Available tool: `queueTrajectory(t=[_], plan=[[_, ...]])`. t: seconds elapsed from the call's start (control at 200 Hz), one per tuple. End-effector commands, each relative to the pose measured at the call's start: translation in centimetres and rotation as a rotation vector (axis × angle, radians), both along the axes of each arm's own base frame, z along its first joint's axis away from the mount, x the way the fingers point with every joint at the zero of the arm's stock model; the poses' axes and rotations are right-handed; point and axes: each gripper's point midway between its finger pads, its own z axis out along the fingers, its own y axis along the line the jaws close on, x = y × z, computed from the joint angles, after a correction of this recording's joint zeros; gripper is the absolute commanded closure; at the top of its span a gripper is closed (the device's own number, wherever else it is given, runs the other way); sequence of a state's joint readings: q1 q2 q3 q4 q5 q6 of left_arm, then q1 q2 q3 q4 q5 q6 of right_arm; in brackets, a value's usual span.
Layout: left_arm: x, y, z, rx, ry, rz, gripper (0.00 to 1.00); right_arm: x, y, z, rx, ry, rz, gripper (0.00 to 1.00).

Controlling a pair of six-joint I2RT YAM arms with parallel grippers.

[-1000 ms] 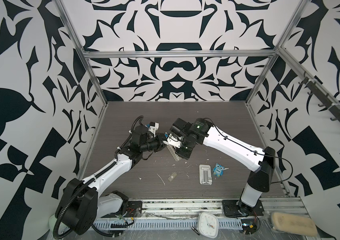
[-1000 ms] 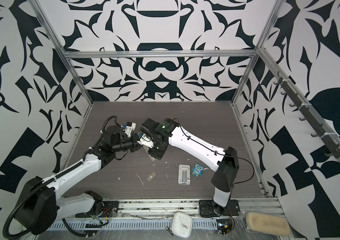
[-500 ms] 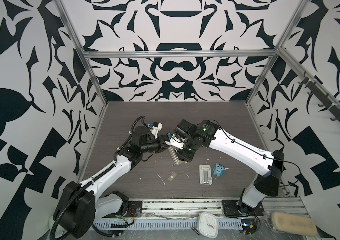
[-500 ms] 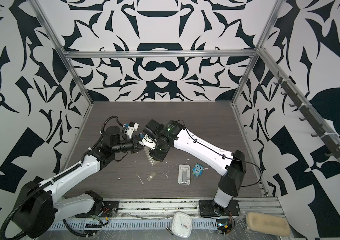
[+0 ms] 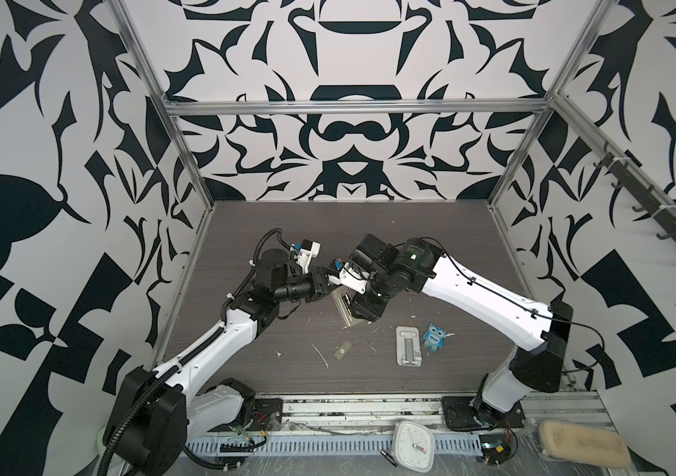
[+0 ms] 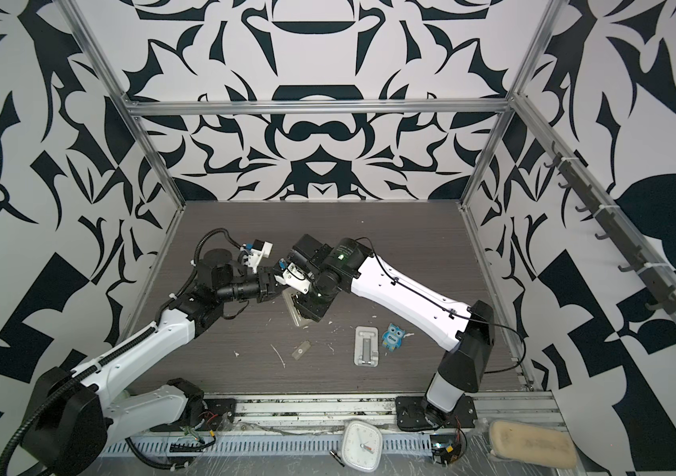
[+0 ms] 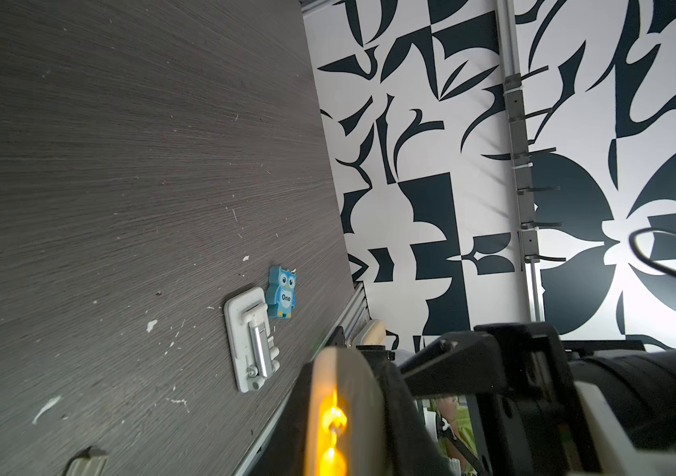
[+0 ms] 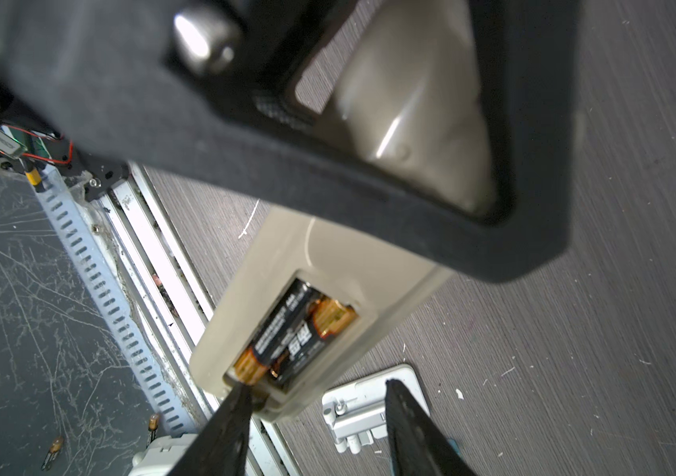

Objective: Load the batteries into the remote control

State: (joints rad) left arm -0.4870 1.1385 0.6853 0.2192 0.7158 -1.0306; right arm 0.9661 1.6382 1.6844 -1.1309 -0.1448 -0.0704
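Black-and-white walls (image 5: 348,62) stand around a dark counter (image 5: 369,230). The left jaws are clamped on the remote control (image 8: 328,255), holding it tilted, back side up. Both batteries (image 8: 290,329) lie side by side in its open bay (image 8: 363,307). The right jaws stand apart, holding nothing; one finger (image 8: 225,428) touches the bay's end. In both top views the arms (image 5: 484,296) hide most of the remote and both batteries.

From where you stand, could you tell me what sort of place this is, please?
Probably a robot test cell: left arm and right arm bolted to a rail, aluminium frame carrying black-and-white patterned panels, around a dark tabletop.
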Motion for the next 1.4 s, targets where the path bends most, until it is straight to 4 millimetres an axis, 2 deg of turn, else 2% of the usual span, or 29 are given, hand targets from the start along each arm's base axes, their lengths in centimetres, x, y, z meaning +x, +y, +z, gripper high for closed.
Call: queueTrajectory(t=[0.0,0.34,0.59,0.815,1.04,1.395], plan=[[-0.8,-0.1,4.3,-0.066,-0.091,-0.049,1.0,0.4,1.4,1.6,0.114,-0.034,-0.009,0.43],[-1.1,0.7,3.2,-0.029,-0.071,-0.036,1.0,0.9,1.0,3.6,0.255,-0.035,-0.067,0.33],[-1.6,1.2,2.7,-0.008,-0.071,-0.029,1.0,0.8,0.6,4.8,0.373,0.028,-0.09,0.3],[-2.2,1.2,2.8,-0.016,-0.073,-0.046,1.0,-0.8,1.8,4.3,0.446,0.158,-0.01,0.29],[-2.6,1.1,3.4,-0.031,-0.083,-0.066,1.0,-0.9,2.4,4.0,0.485,0.278,0.037,0.26],[-2.6,0.9,4.1,-0.054,-0.093,-0.079,1.0,-0.6,2.3,3.9,0.51,0.287,0.027,0.29]])
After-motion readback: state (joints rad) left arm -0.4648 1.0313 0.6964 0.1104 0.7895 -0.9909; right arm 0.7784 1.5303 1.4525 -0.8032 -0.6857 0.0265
